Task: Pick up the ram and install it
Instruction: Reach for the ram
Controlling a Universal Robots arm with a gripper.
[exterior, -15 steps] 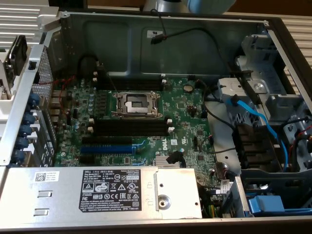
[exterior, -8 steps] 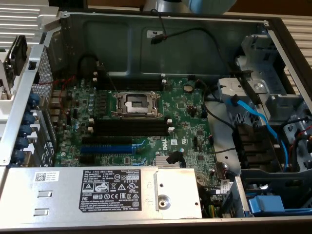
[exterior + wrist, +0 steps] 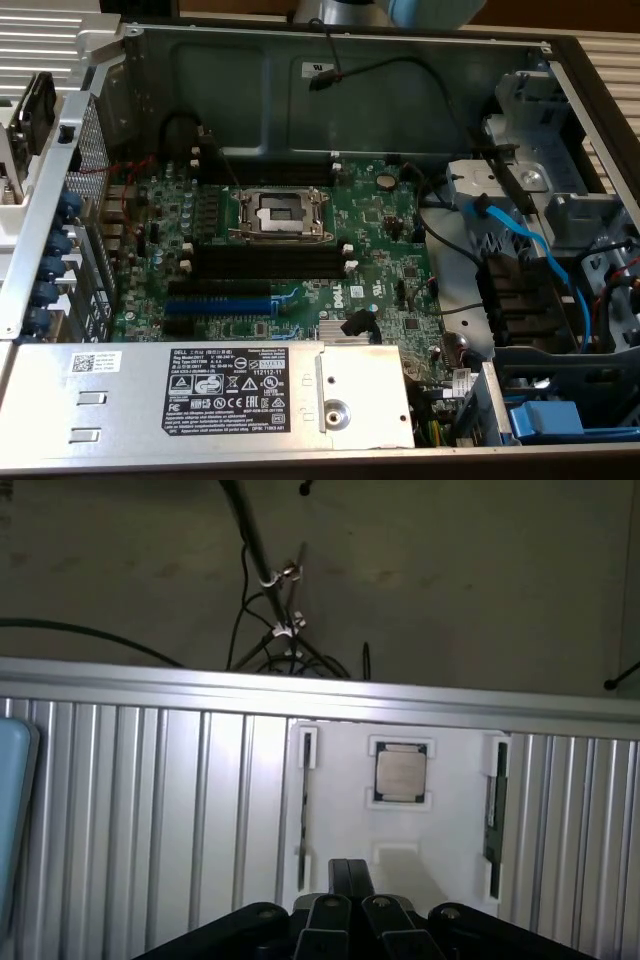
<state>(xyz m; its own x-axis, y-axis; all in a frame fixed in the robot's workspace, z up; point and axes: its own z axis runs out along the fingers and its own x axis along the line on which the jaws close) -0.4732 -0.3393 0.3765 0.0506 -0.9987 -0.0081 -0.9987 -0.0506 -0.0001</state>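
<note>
In the wrist view my gripper (image 3: 347,872) is shut with nothing between its fingers, and it hangs over a white holder plate (image 3: 450,855) on a ribbed aluminium surface. The ram (image 3: 493,805), a thin dark-green stick, stands on edge in the holder's slot on one side, apart from the gripper. A thinner dark strip (image 3: 303,815) sits in the slot on the opposite side. In the exterior view the green motherboard (image 3: 380,225) lies in the open computer case, with long black memory slots (image 3: 265,262) and white end clips beside the processor socket (image 3: 280,213).
A square processor chip (image 3: 401,773) rests in the holder between the two slots. The case holds a blue expansion slot (image 3: 220,300), a metal power supply box (image 3: 200,395), blue cables (image 3: 520,240) and a drive cage (image 3: 540,130). Part of the arm (image 3: 345,10) shows above the case's back wall.
</note>
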